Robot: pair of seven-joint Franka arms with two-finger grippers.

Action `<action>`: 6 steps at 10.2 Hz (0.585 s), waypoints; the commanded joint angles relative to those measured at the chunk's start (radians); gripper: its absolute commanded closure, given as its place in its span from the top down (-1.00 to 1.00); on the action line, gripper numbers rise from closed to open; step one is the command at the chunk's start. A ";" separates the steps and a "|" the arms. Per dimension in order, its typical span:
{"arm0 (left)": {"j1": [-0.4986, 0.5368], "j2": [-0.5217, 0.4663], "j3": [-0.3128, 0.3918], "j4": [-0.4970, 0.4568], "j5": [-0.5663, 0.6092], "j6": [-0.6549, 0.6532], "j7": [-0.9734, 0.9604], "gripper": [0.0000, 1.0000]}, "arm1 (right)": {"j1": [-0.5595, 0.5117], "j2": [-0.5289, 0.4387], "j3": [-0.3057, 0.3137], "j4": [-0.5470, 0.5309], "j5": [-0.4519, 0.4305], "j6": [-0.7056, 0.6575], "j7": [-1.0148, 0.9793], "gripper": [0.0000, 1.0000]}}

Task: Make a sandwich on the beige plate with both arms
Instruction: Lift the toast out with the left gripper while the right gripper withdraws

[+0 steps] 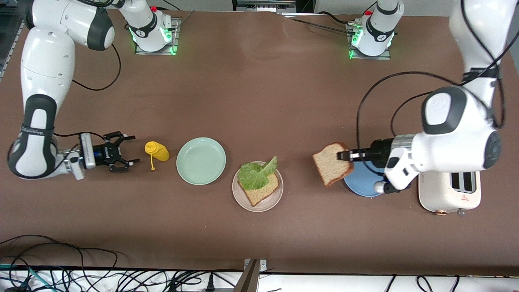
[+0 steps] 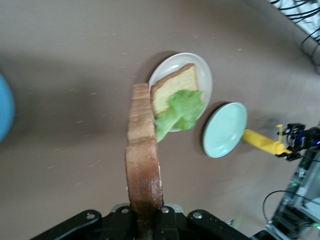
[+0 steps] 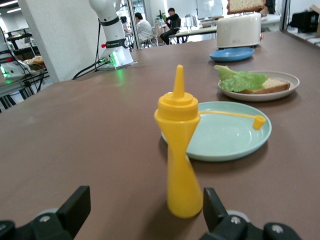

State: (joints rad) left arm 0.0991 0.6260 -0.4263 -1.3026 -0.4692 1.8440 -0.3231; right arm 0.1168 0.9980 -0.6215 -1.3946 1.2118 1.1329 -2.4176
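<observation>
Left gripper (image 1: 345, 155) pinches a bread slice (image 1: 331, 163) above the table.
Beige plate (image 1: 258, 189) with bread and lettuce (image 1: 256, 174) sits toward eight o'clock; right gripper (image 1: 129, 150) spread beside mustard bottle (image 1: 157, 151).

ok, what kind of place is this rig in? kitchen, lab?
Looks like a robotics lab, not a kitchen. Two arm bases are bolted to a brown table, loose cables run along its edge, and the right wrist view shows people at desks in the background.
</observation>
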 commanded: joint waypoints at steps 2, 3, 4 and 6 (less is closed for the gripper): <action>-0.120 0.086 0.004 0.020 -0.087 0.220 -0.141 -1.00 | 0.001 -0.064 -0.061 0.051 -0.026 -0.082 0.353 1.00; -0.157 0.095 0.006 0.017 -0.115 0.283 -0.172 -1.00 | 0.000 -0.076 -0.063 0.086 -0.026 -0.111 0.502 1.00; -0.186 0.109 0.007 0.016 -0.121 0.329 -0.209 -1.00 | 0.000 -0.093 -0.063 0.101 -0.022 -0.126 0.637 1.00; -0.241 0.130 0.012 0.014 -0.117 0.403 -0.270 -1.00 | 0.018 -0.133 -0.060 0.146 -0.017 -0.116 0.893 1.00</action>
State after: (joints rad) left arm -0.1108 0.7407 -0.4275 -1.3035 -0.5541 2.2065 -0.5605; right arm 0.1240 0.8948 -0.6824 -1.2816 1.2068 1.0267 -1.6750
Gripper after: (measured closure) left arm 0.912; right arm 0.000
